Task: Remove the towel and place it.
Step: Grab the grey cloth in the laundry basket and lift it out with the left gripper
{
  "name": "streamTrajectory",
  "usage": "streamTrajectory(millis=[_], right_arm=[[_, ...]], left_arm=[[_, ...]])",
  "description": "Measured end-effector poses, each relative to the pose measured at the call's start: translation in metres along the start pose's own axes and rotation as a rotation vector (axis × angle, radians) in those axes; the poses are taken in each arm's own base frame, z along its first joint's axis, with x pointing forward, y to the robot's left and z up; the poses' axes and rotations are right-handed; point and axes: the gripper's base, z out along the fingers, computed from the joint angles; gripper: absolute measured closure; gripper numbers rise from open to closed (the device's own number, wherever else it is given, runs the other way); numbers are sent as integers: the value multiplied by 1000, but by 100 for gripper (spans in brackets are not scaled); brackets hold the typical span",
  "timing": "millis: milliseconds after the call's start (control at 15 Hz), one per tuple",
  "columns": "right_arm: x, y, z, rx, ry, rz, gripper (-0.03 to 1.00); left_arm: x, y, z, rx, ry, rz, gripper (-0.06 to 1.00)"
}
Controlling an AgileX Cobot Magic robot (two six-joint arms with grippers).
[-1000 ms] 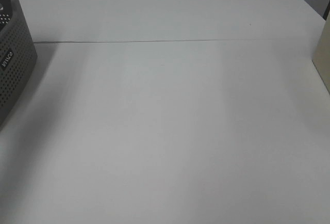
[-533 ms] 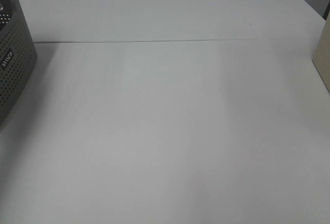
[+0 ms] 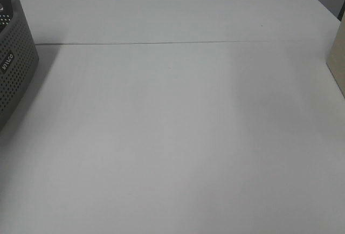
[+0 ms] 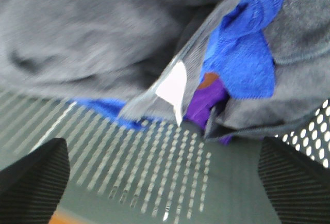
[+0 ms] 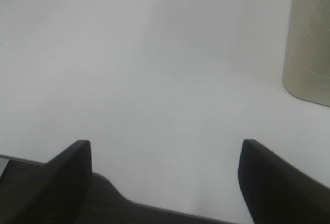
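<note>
In the left wrist view the towel [image 4: 103,38], dark charcoal and softly bunched, lies inside the grey perforated basket [image 4: 154,167]. A blue cloth [image 4: 242,59] and a purple item [image 4: 203,100] are tucked among its folds. My left gripper [image 4: 165,193] hangs open just above the basket's slotted wall, a short way from the towel, with nothing between its fingers [image 4: 31,182]. My right gripper [image 5: 167,182] is open over bare white table. The exterior high view shows neither gripper nor the towel.
The basket [image 3: 13,67] stands at the far left edge of the white table [image 3: 178,126]. A beige container [image 3: 338,61] sits at the right edge, and its rounded wall [image 5: 309,38] lies near my right gripper. A seam crosses the table toward the back.
</note>
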Motion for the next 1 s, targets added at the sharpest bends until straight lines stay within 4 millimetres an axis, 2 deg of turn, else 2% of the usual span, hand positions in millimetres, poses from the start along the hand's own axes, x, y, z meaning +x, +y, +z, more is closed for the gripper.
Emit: streamTrajectory(millis=[133,200,400,533,667,733,800,1000], right_arm=[[0,0,0,-1,0,0,21],[0,0,0,-1,0,0,21],[0,0,0,-2,0,1,21],[0,0,0,-3,0,1,21],[0,0,0,-3,0,1,21],[0,0,0,-3,0,1,21],[0,0,0,-3,0,1,21],[0,0,0,-3,0,1,21]], left_arm=[[-5,1,23,44,29,24,1],[-7,1,44,78,76,55,1],[-9,3,59,84,104,81,1],[-13,4,79,95,118,109,1],[-15,2,87,113,122,115,4],[-15,2,88,115,121,113,10],[-15,2,88,113,126,113,21],[-13,3,88,106,141,101,72]])
